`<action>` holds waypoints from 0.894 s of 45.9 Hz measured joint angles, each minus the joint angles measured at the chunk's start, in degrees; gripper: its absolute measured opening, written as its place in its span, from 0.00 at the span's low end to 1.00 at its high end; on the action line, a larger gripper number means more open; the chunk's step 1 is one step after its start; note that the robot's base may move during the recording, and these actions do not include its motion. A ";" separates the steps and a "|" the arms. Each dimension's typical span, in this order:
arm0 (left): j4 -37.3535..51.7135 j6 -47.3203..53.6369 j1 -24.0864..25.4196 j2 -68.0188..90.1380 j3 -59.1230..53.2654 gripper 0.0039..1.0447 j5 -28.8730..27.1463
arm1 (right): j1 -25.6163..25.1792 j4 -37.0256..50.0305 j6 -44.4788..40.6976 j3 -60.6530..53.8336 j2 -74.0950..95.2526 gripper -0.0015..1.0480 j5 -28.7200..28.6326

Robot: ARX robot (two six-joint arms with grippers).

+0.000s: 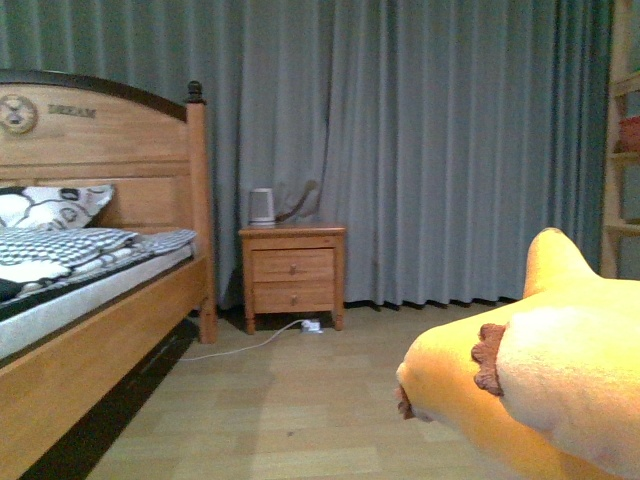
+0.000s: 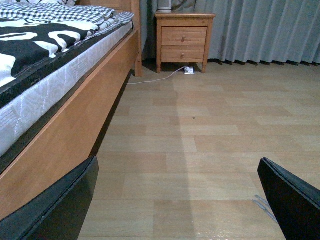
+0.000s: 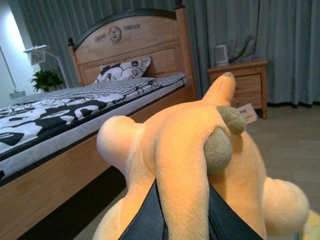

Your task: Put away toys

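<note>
The orange-yellow plush toy (image 1: pixel 545 375) fills the lower right of the front view, held above the floor, with a pointed horn up and brown scalloped trim. In the right wrist view the plush toy (image 3: pixel 200 150) fills the near field. My right gripper (image 3: pixel 182 220) is shut on a long fold of it; both dark fingers (image 3: pixel 147 220) press its sides. My left gripper (image 2: pixel 177 200) is open and empty, low over the wooden floor beside the bed; its dark fingers (image 2: pixel 65 205) sit wide apart. Neither arm shows in the front view.
A wooden bed (image 1: pixel 110 300) with checked bedding and a pillow stands at the left. A wooden nightstand (image 1: pixel 292 270) with a small grey-and-white box stands against grey curtains (image 1: pixel 450 150). A white cable and plug (image 1: pixel 300 327) lie on the floor. A shelf (image 1: pixel 622 150) is at the right edge.
</note>
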 joint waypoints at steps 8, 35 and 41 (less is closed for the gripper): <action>0.00 0.00 0.00 0.00 0.00 0.94 0.02 | 0.00 0.00 0.00 0.00 -0.04 0.07 -0.39; 0.00 0.00 0.00 0.00 0.00 0.94 0.02 | 0.00 0.00 0.00 0.00 -0.02 0.07 -0.31; 0.00 0.00 0.00 0.00 0.00 0.94 0.04 | 0.00 0.00 0.00 0.00 -0.02 0.07 -0.33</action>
